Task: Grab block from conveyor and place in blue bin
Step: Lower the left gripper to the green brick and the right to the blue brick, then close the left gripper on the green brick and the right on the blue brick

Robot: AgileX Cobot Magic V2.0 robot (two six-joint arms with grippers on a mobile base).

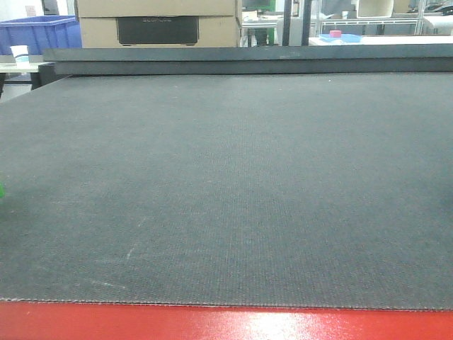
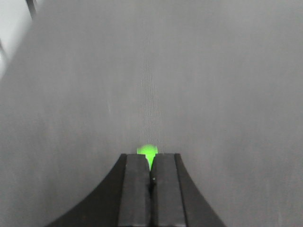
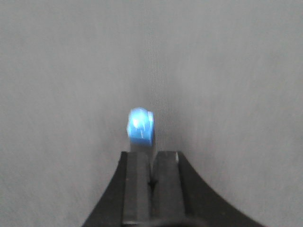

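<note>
The conveyor's dark grey belt (image 1: 226, 177) fills the front view, its red frame (image 1: 226, 324) along the near edge. Neither gripper shows there. In the left wrist view my left gripper (image 2: 151, 158) is shut, pads pressed together, with a bright green block (image 2: 147, 151) showing just past its tips. A sliver of green (image 1: 1, 190) sits at the belt's left edge. In the right wrist view my right gripper (image 3: 152, 155) is shut and holds nothing. A blurred blue block (image 3: 140, 126) lies on the belt just ahead of it, slightly left. The blue bin (image 1: 39, 32) stands beyond the belt's far left.
A raised dark rail (image 1: 248, 60) bounds the belt's far side. Behind it stand cardboard boxes (image 1: 157, 23), a paper cup (image 1: 20, 54) at far left, and a small blue tray (image 1: 340, 35) with a pink object at far right.
</note>
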